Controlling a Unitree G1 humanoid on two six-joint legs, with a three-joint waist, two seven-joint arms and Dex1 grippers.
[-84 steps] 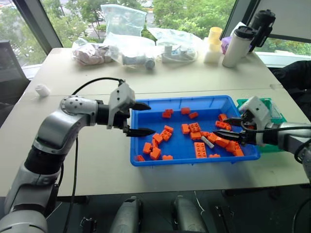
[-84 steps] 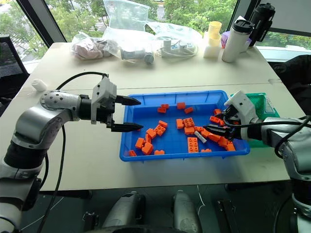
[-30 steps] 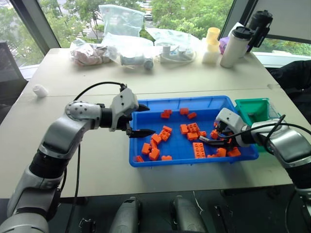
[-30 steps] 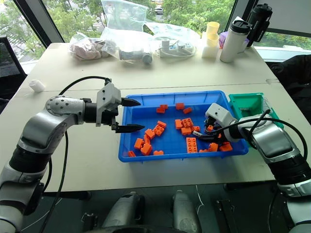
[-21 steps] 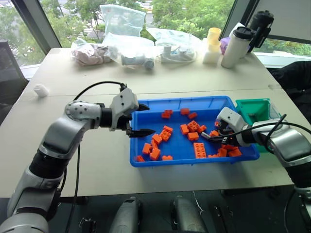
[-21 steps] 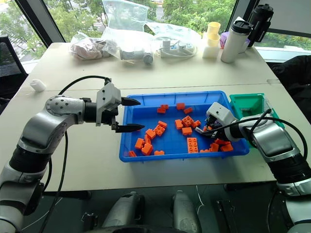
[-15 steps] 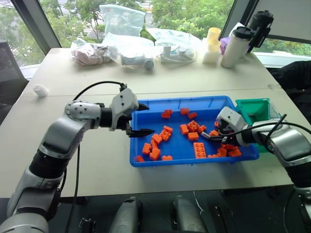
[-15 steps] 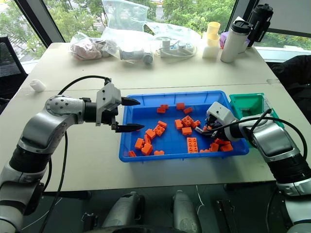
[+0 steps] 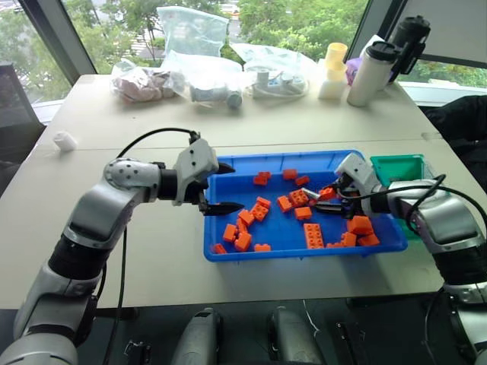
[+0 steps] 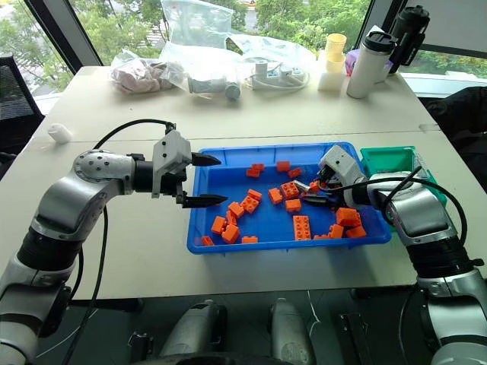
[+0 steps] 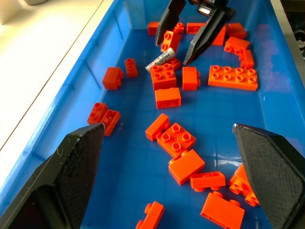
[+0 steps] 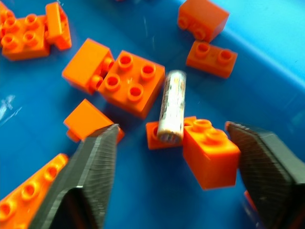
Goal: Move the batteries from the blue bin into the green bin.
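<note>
The blue bin (image 9: pixel 228 251) sits mid-table, scattered with orange bricks. One silver battery (image 12: pixel 171 105) lies in its right half, resting across a small brick beside a square one; the battery (image 11: pixel 159 60) also shows in the left wrist view. My right gripper (image 9: pixel 318 201) hovers low over it, open, fingers (image 12: pixel 90 167) on either side and not touching it. My left gripper (image 9: pixel 227 186) is open over the bin's left rim, holding nothing. The green bin (image 9: pixel 396 163) stands against the blue bin's right end, behind my right wrist.
Orange bricks (image 9: pixel 242 232) cluster at the blue bin's left front and a pile (image 9: pixel 358 228) lies at its right front. Plastic bags (image 9: pixel 190 76), a white bottle (image 9: pixel 369 72) and a dark bottle (image 9: pixel 407 38) line the table's far side. A small white object (image 9: pixel 65 141) sits far left.
My right gripper closed partway, then opened wide, moving a little from the right front pile toward the bin's middle. The battery now lies between its fingers. The left arm stayed still.
</note>
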